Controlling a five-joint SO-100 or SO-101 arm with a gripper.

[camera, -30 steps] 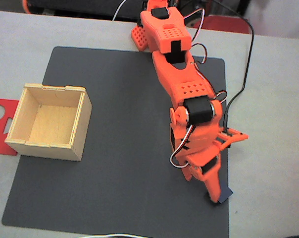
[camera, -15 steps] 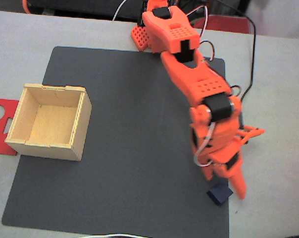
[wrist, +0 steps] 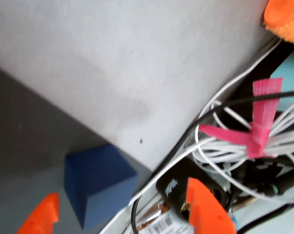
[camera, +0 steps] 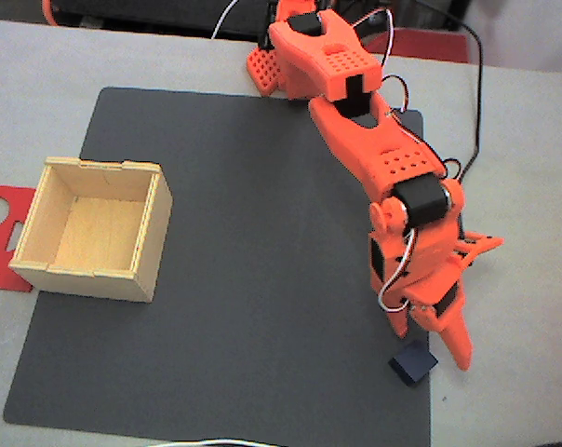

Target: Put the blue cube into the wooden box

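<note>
Blue cube (camera: pixel 412 362) lies between my gripper (camera: pixel 433 346) fingers (spread wide, holding nothing), far from the wooden box (camera: pixel 92 227); next I should lower and close.

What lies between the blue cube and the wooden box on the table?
In the fixed view, just bare dark mat lies between the blue cube and the wooden box.

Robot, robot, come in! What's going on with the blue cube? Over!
Gripper open, straddling the blue cube at the mat's right edge. Cube not gripped. Wooden box across the mat, path clear.
</note>
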